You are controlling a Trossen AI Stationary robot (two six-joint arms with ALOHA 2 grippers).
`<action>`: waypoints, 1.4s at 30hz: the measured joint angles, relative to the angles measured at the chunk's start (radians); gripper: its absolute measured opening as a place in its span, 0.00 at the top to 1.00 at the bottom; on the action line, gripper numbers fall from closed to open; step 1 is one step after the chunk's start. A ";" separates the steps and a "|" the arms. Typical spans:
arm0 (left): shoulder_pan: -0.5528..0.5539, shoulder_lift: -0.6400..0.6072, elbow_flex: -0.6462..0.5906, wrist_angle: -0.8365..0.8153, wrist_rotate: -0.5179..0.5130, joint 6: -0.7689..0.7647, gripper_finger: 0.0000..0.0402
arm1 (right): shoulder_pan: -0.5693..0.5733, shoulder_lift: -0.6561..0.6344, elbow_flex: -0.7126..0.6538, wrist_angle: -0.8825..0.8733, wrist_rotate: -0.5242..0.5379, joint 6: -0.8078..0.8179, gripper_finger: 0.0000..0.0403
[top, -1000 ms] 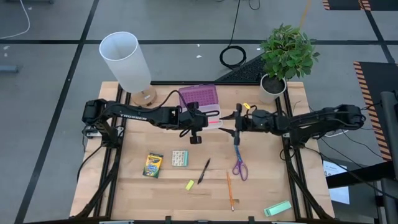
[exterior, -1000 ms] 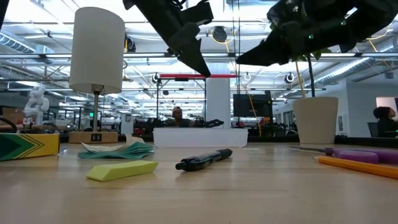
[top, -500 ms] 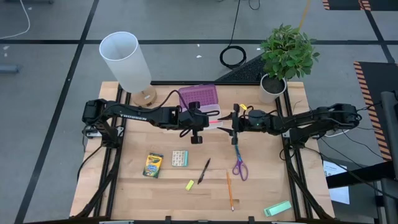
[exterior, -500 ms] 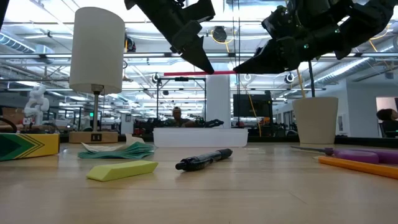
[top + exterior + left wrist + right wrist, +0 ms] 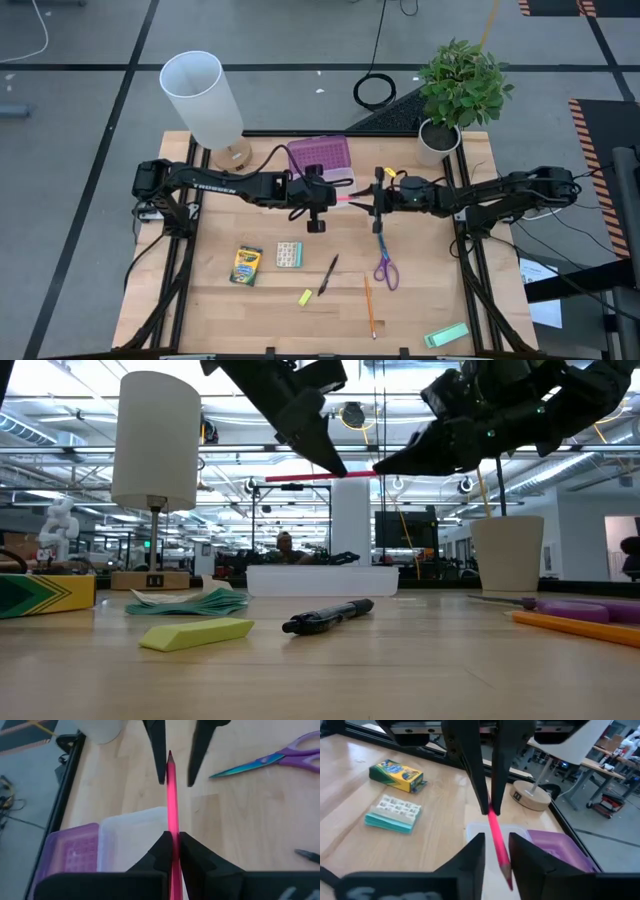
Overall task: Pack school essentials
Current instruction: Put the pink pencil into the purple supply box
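Note:
My left gripper (image 5: 334, 196) is shut on a pink pencil (image 5: 352, 198) above the table's middle, by the near right corner of the open case (image 5: 320, 160). The pencil's tip (image 5: 170, 756) points toward the table's right. There my right gripper (image 5: 376, 198) is open, one finger on either side of the tip (image 5: 506, 879); I see no touch. On the table near the front lie the crayon box (image 5: 245, 265), teal-edged packet (image 5: 289, 254), black pen (image 5: 329, 275), yellow block (image 5: 305, 297), purple-handled scissors (image 5: 384, 262) and orange pencil (image 5: 369, 305). My left gripper pinches the pink pencil's shaft (image 5: 173, 827) between its two fingers, well back from the pointed end. The fingers come from the table's left, slanting down, and the pencil runs out ahead of them. It is about level and lifted clear of table and case.
A white lamp (image 5: 205, 100) stands at the far left and a potted plant (image 5: 460, 90) at the far right. A pale green block (image 5: 446, 335) lies at the near right corner. Bare wood shows between the case and the stationery.
My right gripper has closed partway, and its fingers now stand around the tip. My left gripper has kept its hold on the pencil and stayed almost in place.

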 joint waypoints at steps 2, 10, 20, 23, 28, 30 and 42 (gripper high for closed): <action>0.000 0.000 0.000 0.004 0.010 0.010 0.94 | 0.001 0.000 0.000 0.003 0.000 0.000 0.85; -0.004 0.000 0.000 0.003 0.010 0.017 0.94 | 0.001 0.000 0.000 0.002 -0.003 -0.012 0.96; -0.004 0.000 0.000 0.003 0.010 0.013 0.94 | 0.001 0.000 0.000 0.002 -0.002 -0.015 0.96; -0.004 0.000 0.000 0.003 0.010 0.012 0.94 | 0.001 0.000 0.000 0.002 -0.002 -0.016 0.96; -0.004 0.000 0.000 0.004 0.010 -0.001 0.87 | -0.005 0.000 0.000 0.002 -0.002 -0.015 0.96; -0.003 0.000 0.000 0.004 0.010 -0.015 0.81 | -0.013 0.000 0.000 0.001 -0.002 -0.014 0.96; -0.004 -0.050 0.001 -0.051 -0.069 -0.110 0.47 | -0.104 0.000 0.000 -0.007 -0.085 -0.023 0.96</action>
